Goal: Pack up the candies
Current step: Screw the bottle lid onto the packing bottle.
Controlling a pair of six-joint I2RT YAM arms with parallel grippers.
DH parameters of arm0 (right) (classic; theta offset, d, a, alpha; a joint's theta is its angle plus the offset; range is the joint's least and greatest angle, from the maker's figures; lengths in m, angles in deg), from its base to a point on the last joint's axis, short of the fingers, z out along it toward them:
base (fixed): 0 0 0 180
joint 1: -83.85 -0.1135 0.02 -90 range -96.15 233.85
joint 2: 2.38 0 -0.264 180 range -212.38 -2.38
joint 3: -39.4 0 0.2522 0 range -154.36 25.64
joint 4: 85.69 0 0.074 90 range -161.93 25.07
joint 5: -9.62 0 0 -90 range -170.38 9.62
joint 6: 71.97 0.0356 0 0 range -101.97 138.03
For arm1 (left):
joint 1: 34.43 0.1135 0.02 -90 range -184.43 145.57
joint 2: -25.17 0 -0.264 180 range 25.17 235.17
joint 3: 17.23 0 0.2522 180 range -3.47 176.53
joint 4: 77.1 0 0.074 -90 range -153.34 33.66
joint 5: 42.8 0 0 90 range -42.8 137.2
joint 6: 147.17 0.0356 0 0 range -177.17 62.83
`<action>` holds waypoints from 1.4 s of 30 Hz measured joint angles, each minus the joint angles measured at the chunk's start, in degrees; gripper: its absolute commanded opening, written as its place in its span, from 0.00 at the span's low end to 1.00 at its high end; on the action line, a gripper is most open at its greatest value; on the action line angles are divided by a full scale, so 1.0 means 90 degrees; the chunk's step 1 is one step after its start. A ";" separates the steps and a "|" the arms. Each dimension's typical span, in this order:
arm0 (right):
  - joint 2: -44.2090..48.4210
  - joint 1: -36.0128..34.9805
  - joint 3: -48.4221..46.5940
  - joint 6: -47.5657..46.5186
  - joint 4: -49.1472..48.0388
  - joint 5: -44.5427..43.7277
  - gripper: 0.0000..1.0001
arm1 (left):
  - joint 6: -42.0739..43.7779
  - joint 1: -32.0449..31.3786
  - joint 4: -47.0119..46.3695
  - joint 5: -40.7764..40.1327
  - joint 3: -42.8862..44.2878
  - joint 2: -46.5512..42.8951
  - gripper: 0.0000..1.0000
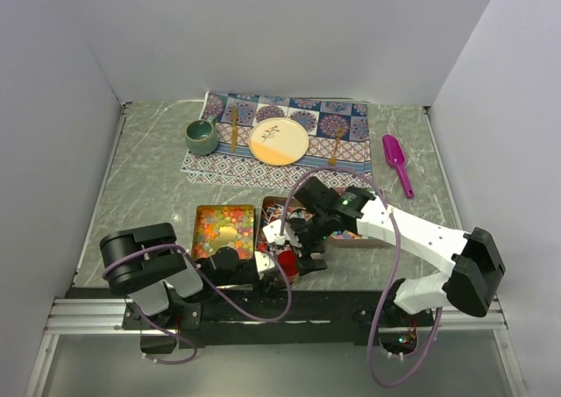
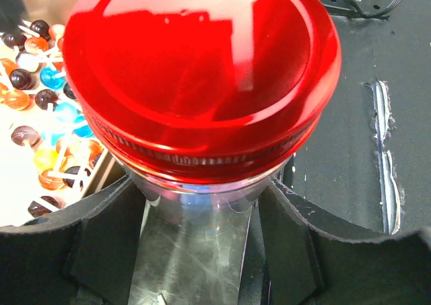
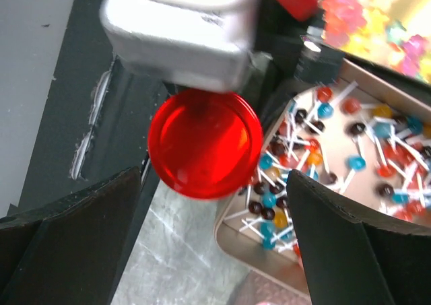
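A clear jar (image 2: 202, 204) with a round red lid (image 2: 202, 69) stands at the table's near edge (image 1: 286, 262). My left gripper (image 2: 202, 187) is shut on the jar's body just below the lid (image 1: 277, 258). My right gripper (image 3: 215, 184) is open and empty, hovering above the lid (image 3: 205, 143), its fingers wide on either side (image 1: 308, 239). Pastel star candies (image 1: 224, 229) fill a metal tray; they also show in the right wrist view (image 3: 377, 15). Red, blue and brown sweets on white sticks (image 3: 337, 150) lie in a second tray beside the jar (image 2: 40, 103). Orange gummies are visible in the metal tray.
A purple scoop (image 1: 396, 162) lies at the right. A patterned placemat (image 1: 351, 116) at the back holds a plate (image 1: 279, 141), a green mug (image 1: 202, 135) and wooden cutlery. A black mat (image 2: 377, 83) runs along the near edge. White walls enclose three sides.
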 measured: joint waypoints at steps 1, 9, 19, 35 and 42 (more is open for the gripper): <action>-0.0032 -0.0034 0.0000 -0.0029 -0.0005 0.0017 0.96 | 0.0000 0.0000 0.0000 -0.0002 0.0000 0.0000 0.01; 0.0005 -0.0138 0.0063 -0.0318 0.0041 0.0044 0.95 | 0.0000 -0.0012 0.0010 -0.0083 0.0010 -0.0002 0.01; 0.1277 -0.0168 0.0843 -0.0427 0.0602 -0.0279 0.94 | 0.0017 -0.0056 0.0019 -0.0209 0.0063 -0.0002 0.01; 0.0937 0.0085 0.0476 -0.0493 0.0673 -0.1039 0.96 | -0.0002 -0.0056 0.0066 -0.0197 0.0134 0.0000 0.01; 0.0420 0.0100 -0.0119 -0.0988 0.0573 -0.0738 0.98 | -0.0002 -0.0056 0.0063 -0.0192 0.0138 0.0000 0.01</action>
